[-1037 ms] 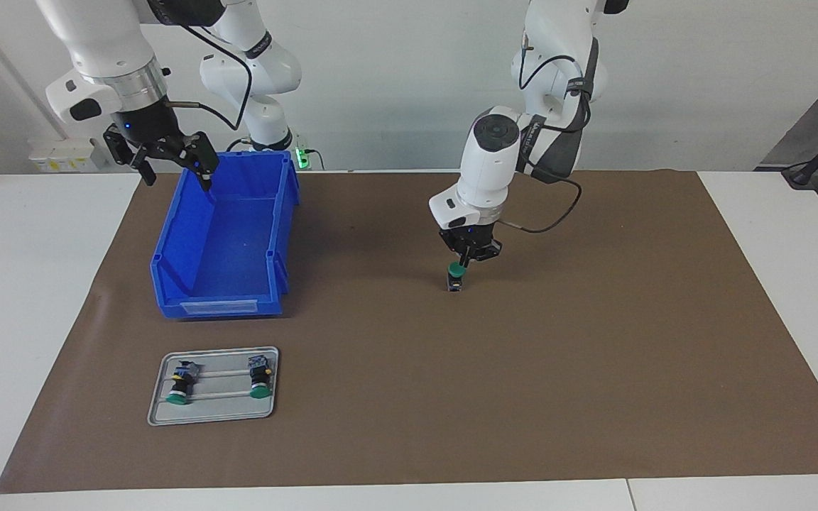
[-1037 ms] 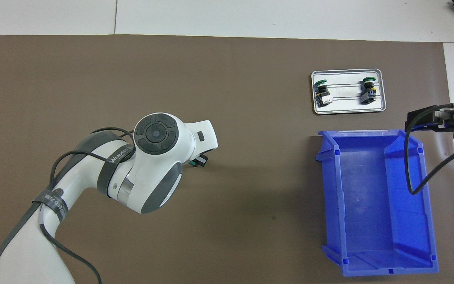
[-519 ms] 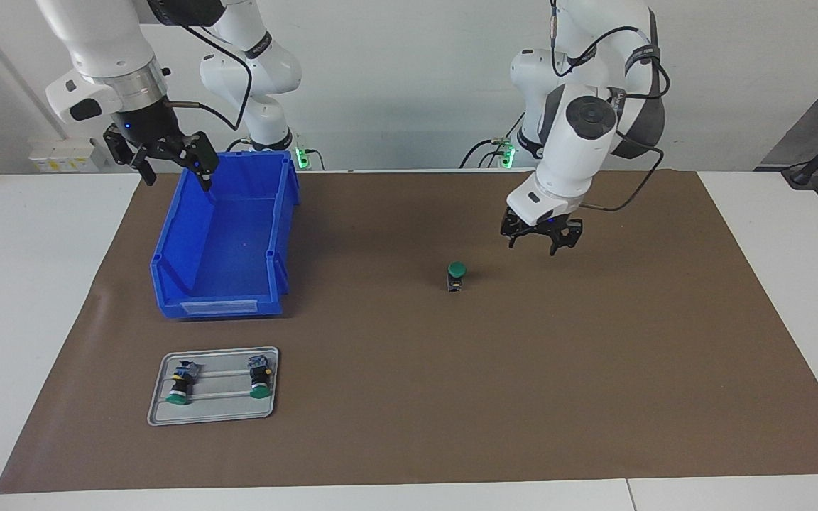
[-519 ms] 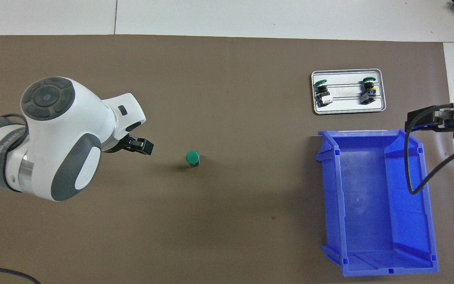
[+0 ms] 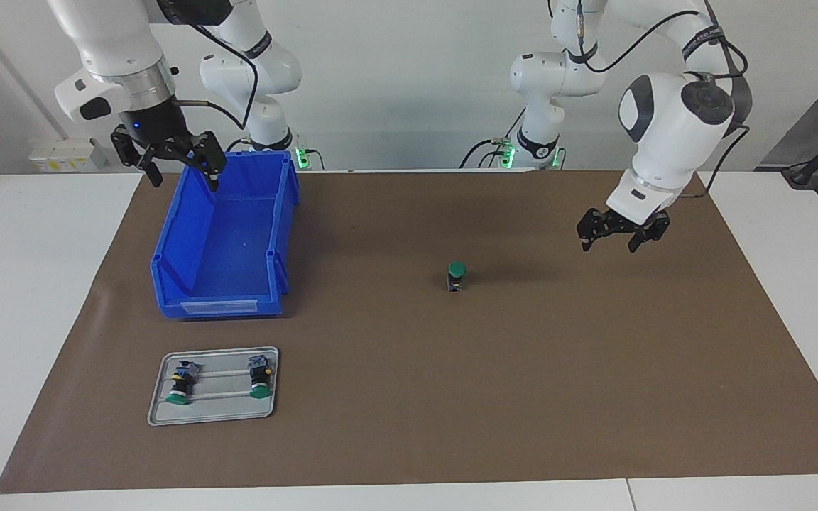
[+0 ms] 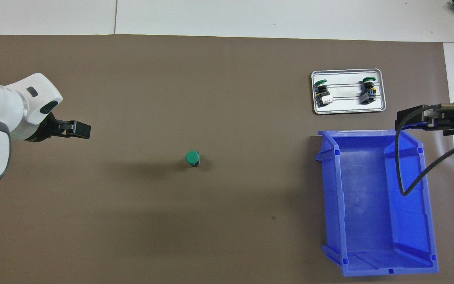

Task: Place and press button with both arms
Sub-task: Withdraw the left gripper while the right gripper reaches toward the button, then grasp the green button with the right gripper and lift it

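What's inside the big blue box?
Nothing can be seen inside the blue box; its floor looks bare in both views. The right gripper hangs over its rim and covers only a corner. The wall nearest the tray hides a thin strip of floor.

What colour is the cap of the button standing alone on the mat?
Green; the button shows it best in the overhead view.

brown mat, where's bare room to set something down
Widest bare stretch: between the upright green-capped push-button and the mat's edge farthest from the robots, running toward the left arm's end. Also bare between the button and the blue plastic bin. Crowded at the right arm's end: bin and grey metal tray holding two more buttons.
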`<state>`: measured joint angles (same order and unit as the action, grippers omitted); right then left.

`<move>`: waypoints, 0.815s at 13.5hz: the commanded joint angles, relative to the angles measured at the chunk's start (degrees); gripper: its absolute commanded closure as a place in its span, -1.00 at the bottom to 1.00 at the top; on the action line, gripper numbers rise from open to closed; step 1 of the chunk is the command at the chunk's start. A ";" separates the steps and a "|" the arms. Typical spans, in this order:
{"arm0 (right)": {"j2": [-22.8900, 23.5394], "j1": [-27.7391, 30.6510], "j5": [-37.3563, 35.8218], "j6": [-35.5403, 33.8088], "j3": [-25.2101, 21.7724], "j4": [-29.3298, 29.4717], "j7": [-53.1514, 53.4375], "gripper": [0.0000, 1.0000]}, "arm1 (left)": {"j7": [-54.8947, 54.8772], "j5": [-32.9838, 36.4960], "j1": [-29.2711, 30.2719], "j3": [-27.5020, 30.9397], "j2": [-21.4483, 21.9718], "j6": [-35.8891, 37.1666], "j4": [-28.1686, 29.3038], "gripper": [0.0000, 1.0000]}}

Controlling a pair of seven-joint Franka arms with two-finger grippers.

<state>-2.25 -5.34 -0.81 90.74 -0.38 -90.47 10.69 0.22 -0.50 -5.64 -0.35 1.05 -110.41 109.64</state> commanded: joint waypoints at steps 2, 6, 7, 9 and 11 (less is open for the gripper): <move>2.86 -9.48 2.04 4.17 0.47 -0.32 7.02 -1.00 | -0.22 0.76 2.12 -0.62 2.21 7.20 -6.86 -1.00; 9.35 -21.88 1.17 10.58 0.47 1.08 21.70 -1.00 | -0.31 0.42 3.35 -0.62 -0.25 15.65 -17.86 -1.00; 12.06 -24.69 0.90 12.69 0.47 1.87 25.39 -1.00 | -0.22 0.41 3.61 -0.62 -1.56 17.67 -20.32 -1.00; 18.21 -30.32 0.90 18.91 0.47 3.97 29.90 -1.00 | -0.22 0.41 3.70 -0.62 -3.50 22.33 -25.07 -1.00; 21.92 -33.23 0.81 26.47 0.47 4.07 31.93 -1.00 | -0.22 0.50 3.79 -0.62 -2.20 22.60 -23.35 -1.00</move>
<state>14.98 -36.78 0.17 113.04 0.44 -89.52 40.83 0.22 -0.50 -2.63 -0.37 -0.06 -90.59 88.11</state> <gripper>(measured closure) 0.000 0.000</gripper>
